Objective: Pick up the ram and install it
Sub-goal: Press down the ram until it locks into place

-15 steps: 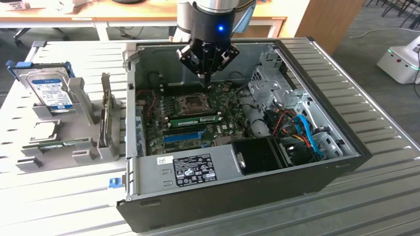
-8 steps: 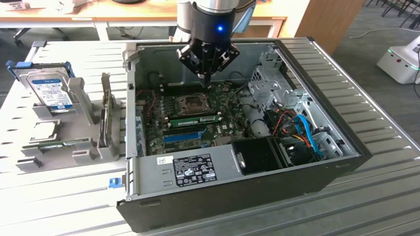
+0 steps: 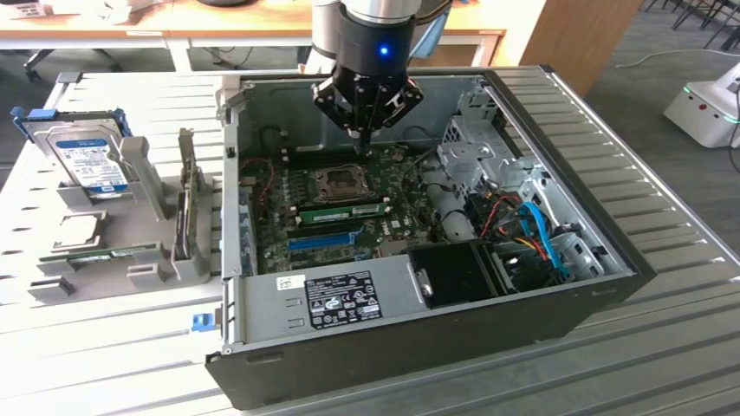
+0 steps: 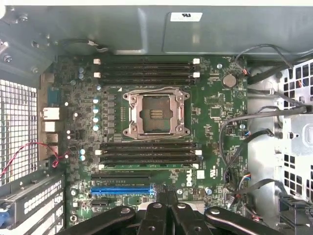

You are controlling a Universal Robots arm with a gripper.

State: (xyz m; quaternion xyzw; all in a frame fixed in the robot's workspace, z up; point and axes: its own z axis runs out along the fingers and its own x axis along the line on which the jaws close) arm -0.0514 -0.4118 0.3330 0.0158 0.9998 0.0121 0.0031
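A green ram [image 3: 342, 211] stick sits along a memory slot on the motherboard [image 3: 399, 178], just in front of the CPU socket [image 3: 343, 180]. From the wrist view it appears edge-on as a thin green strip [image 4: 149, 166] in the slot nearest the blue slot [image 4: 122, 191]. A second ram [image 3: 102, 255] stick lies in the grey rack at the exterior view's left. My gripper [image 3: 360, 146] hangs over the motherboard inside the case, fingers shut with nothing between them. Its dark fingers [image 4: 157, 208] meet over the board.
The open computer case [image 3: 601, 286] stands on a slatted table. A hard drive [image 3: 93, 160], a CPU chip [image 3: 73, 228] and a dark upright expansion card [image 3: 185, 208] sit in the rack. Cables [image 3: 532, 230] and drive cages crowd the case's right side.
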